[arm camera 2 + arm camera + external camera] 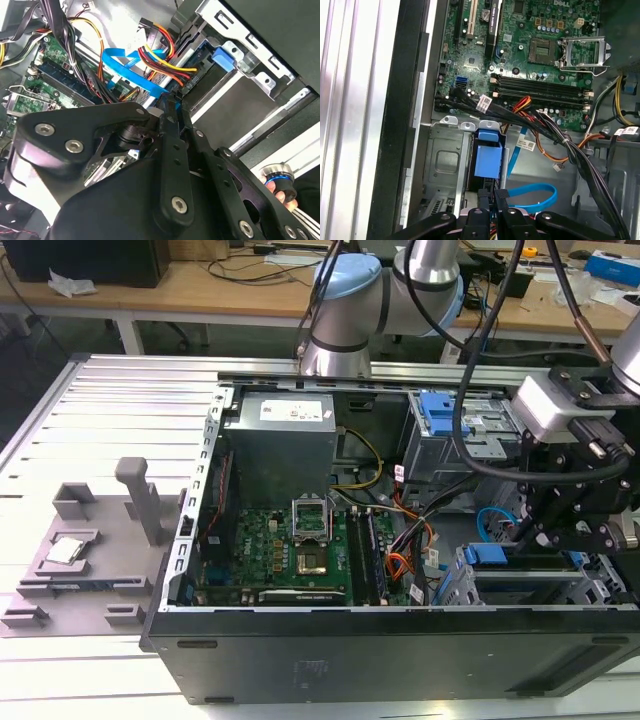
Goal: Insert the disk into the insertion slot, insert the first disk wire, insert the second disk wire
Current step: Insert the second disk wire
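The disk sits inside the insertion slot [445, 160], the low grey cage at the case's front corner [530, 590]. Its blue carrier tab [487, 160] faces outward and also shows in the exterior view [485, 553] and the second wrist view [225, 55]. The first disk wire [160, 55], an orange, red and black bundle, runs to the disk's back edge. The second disk wire [535, 195] loops bright blue beside the disk. Its end leads into my gripper [492, 194], whose fingers are pressed together at the disk's rear [170, 100]. My gripper [533, 533] hangs just over the slot.
A green motherboard [290, 550] fills the case floor, with the grey power supply [280, 445] behind it. A taller cage with a blue latch plate [440, 415] stands at the back. Thick black cables [560, 140] cross beside the slot. A grey fixture [90, 550] lies outside, at the exterior view's left.
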